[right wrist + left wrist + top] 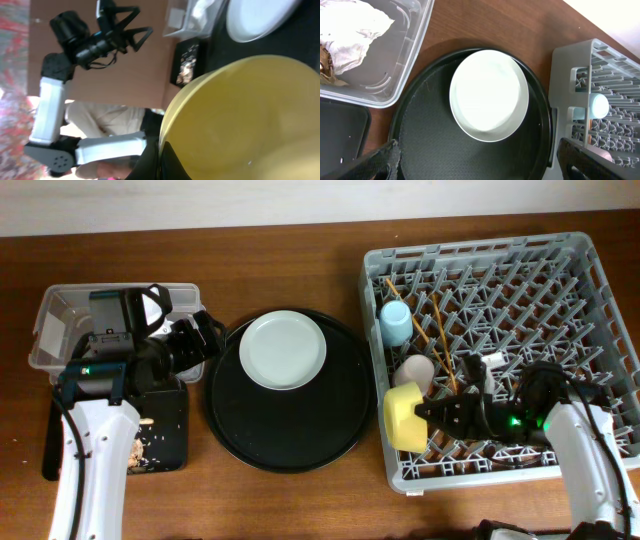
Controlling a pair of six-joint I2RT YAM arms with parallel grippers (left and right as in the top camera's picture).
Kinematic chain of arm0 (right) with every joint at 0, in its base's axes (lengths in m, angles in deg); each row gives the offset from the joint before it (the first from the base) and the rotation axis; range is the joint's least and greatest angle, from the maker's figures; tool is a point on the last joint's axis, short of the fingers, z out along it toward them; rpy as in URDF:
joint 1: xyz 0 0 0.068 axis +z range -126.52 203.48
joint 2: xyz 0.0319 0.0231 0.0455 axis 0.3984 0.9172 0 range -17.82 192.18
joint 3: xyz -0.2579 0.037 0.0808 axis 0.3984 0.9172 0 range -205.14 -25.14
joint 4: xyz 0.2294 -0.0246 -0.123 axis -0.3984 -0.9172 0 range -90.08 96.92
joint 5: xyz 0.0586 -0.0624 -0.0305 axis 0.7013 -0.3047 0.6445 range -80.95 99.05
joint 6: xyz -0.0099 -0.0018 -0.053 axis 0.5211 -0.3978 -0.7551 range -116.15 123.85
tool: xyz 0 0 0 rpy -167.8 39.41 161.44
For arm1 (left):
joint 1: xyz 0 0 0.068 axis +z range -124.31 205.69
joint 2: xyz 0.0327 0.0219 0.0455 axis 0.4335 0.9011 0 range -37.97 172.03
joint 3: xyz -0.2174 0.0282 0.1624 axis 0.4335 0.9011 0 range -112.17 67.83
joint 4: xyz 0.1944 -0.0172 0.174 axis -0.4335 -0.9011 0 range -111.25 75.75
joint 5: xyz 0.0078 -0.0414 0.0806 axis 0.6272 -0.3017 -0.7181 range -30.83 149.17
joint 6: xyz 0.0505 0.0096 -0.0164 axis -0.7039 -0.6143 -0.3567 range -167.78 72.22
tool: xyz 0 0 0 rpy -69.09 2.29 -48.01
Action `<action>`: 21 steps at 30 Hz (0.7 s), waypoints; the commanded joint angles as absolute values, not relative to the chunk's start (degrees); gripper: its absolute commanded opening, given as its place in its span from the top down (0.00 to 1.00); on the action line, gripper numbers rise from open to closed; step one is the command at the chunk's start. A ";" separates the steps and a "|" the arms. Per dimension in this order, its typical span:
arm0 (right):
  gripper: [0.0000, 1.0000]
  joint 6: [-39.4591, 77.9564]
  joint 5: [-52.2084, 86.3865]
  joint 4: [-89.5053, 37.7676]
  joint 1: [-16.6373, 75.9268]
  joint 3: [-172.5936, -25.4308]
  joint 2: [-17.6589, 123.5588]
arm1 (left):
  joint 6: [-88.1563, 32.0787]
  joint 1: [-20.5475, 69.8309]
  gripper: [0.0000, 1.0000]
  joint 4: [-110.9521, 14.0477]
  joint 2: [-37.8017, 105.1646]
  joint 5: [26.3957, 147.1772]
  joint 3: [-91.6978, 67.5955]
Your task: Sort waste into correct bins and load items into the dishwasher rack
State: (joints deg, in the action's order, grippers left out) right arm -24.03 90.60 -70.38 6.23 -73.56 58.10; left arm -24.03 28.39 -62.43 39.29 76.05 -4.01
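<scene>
Jaws: right gripper (pixel 430 412) nipped narrow on rim of small yellow bowl (pixel 403 418); left gripper (pixel 207 332) spread wide, empty.
Bowl held on edge over front-left corner of dishwasher rack (pixel 480 248), presumably to slot between pegs. Left poised beside pale plate (pixel 284 351) on round black tray (pixel 250 430), likely next pickup.

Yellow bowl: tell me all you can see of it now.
The yellow bowl is small, round, plain and smooth, plastic by its look. It is held tipped on edge at the near left corner of the dishwasher rack, its rim pinched in the jaws of the right gripper. It looks empty inside.
</scene>
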 commanded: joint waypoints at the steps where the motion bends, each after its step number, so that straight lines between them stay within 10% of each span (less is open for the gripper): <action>1: 0.96 -25.93 85.51 -70.18 2.60 -73.28 57.57 | -24.73 28.48 0.01 -62.32 39.16 75.81 -4.23; 21: 0.96 -27.66 89.36 -70.27 1.22 -67.75 57.64 | -24.73 28.48 0.01 -62.32 39.16 75.81 -4.23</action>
State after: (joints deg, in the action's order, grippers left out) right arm -26.32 88.66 -72.28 1.59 -69.45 58.08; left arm -24.03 28.39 -62.41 39.29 76.05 -4.01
